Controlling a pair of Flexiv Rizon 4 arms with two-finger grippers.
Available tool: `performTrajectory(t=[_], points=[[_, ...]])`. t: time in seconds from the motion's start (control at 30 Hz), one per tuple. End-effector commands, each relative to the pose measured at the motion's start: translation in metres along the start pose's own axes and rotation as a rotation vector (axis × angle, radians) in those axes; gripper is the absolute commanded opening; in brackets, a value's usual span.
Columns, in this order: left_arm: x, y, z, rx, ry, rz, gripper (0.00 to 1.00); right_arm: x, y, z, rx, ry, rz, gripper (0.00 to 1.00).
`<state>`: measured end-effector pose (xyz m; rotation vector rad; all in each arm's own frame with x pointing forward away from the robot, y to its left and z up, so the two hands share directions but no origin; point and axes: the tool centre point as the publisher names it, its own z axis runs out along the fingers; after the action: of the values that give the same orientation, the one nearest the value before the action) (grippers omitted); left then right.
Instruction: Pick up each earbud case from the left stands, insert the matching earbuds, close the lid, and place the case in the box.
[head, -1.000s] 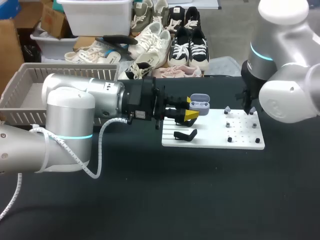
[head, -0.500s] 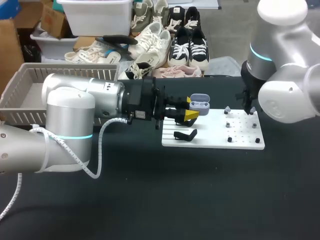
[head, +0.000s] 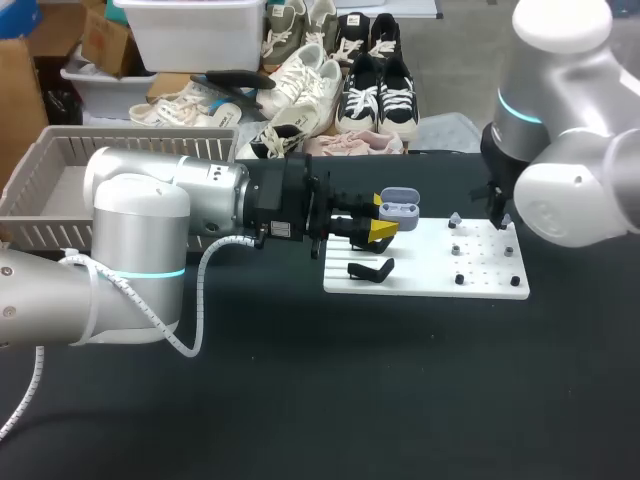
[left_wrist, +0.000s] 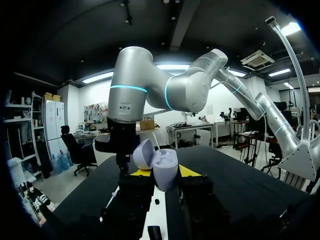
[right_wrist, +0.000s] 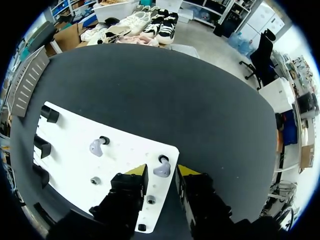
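Fingertips (left_wrist: 141, 172) of the left gripper (left_wrist: 165, 173) press in from both sides on a pale lavender rounded plastic earbud case (left_wrist: 164, 169), whose lid stands open and tilted back to one side. Seen from above, the case is held over the far left part of a flat white rectangular board (head: 490, 285) lying on the black table (head: 350, 400). Just beside the left gripper on the near side, a black angled stand (head: 372, 269) sits on the board's left part. The left arm (head: 150, 215) stretches in level from the left, in front of a grey slatted plastic basket (head: 50, 165) at the table's far left. The right gripper (right_wrist: 161, 172) hangs over the board's far right corner with its fingers parted. A small lavender earbud (right_wrist: 161, 170) sits on the board between them beside a black peg, with a sliver of gap on either side. A second lavender earbud (right_wrist: 96, 146) rests farther along the board, also next to a peg. The right arm (head: 560, 130) comes down from the far right.
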<state>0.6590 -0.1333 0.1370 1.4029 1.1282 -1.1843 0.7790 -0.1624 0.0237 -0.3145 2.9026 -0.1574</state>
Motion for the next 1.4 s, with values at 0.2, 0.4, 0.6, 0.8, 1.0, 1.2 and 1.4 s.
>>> performTrajectory(t=[0.2,0.4,0.6,0.8,1.0,1.2,1.4], points=[[0.001,0.001,0.000,0.002,0.000,0.000,0.00,-0.001,0.001,0.003,0.001,0.013,0.000,0.16],[0.001,0.001,0.000,0.002,0.000,0.000,0.00,0.002,0.001,0.001,-0.004,0.012,0.003,0.00],[0.001,0.001,0.000,0.002,0.000,0.000,0.00,0.004,0.001,-0.013,0.003,-0.003,0.001,0.00],[0.001,0.001,0.000,0.002,0.000,0.000,0.00,0.010,0.001,-0.041,-0.002,-0.005,-0.009,0.00],[0.001,0.001,0.000,0.002,0.000,0.000,0.00,0.010,0.001,-0.041,-0.002,-0.005,-0.009,0.00],[0.001,0.001,0.000,0.002,0.000,0.000,0.00,0.039,0.024,-0.124,-0.004,-0.010,-0.104,0.00],[0.001,0.001,0.000,0.002,0.000,0.000,0.00,0.053,0.041,-0.151,0.027,-0.001,-0.142,0.00]])
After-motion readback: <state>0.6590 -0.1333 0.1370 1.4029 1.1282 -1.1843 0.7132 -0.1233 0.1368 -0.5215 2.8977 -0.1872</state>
